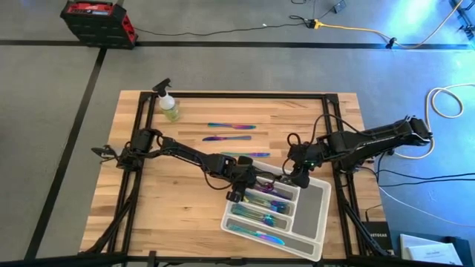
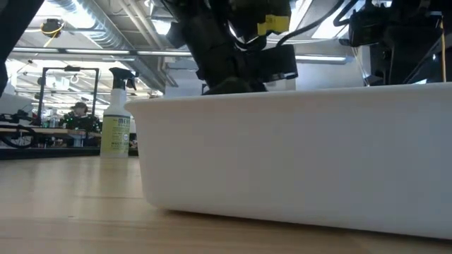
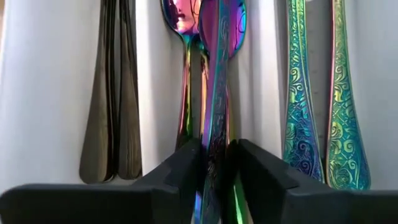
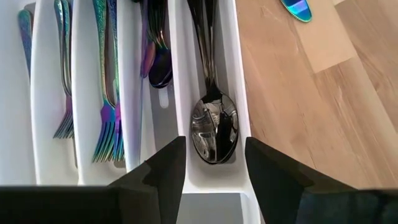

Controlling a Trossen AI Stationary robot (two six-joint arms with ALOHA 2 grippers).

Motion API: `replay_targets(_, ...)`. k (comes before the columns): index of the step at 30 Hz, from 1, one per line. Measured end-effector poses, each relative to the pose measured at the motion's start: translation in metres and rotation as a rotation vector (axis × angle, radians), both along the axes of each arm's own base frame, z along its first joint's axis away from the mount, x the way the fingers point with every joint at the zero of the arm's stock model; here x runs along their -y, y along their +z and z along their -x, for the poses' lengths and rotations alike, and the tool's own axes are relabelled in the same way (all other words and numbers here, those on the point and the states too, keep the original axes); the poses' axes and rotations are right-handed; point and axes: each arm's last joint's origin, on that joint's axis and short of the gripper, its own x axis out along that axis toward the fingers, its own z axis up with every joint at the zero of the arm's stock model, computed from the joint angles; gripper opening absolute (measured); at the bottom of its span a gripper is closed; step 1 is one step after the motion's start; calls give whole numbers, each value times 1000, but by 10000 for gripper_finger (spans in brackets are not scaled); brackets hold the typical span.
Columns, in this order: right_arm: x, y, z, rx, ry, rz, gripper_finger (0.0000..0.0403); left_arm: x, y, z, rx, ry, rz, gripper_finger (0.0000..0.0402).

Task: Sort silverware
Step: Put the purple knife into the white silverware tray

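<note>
While the left hand [image 3: 214, 171] hangs over the tray [image 1: 315, 194], closing on a rainbow spoon [image 3: 214, 93], that slim, stiff, slick handle needs a mid-shaft pinch. Right hand [image 4: 214, 171] gapes empty above black spoons [image 4: 213, 127]; three pieces [image 1: 231, 126] wait near the table's far edge.

Grey floor [image 1: 223, 63] crossed by black tape lines, a red-and-black box [image 1: 98, 21] at eleven o'clock, a yellow cable [image 1: 356, 31] at one o'clock; ceiling strip lights [image 2: 99, 32], possibly workbenches behind.
</note>
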Motion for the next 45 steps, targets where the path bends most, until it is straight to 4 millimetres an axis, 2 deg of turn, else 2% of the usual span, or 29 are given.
replay_targets(15, 0, -1, 1, -14, 15, 9, 149, -5, 0, -1, -23, 9, 31, 9)
replay_targets(23, 0, -1, 1, -14, 17, 11, 149, -5, 13, -7, -31, -13, 0, 3)
replay_targets(32, 1, -1, 2, -13, 35, 38, 149, -18, 46, -11, -21, 11, -1, 2)
replay_targets(37, 1, -1, 2, -12, 34, 47, 149, -22, 54, -12, -27, 21, 0, 1)
replay_targets(45, -1, 1, -2, 27, 52, 6, 149, -21, 55, -12, -29, 9, 34, 1)
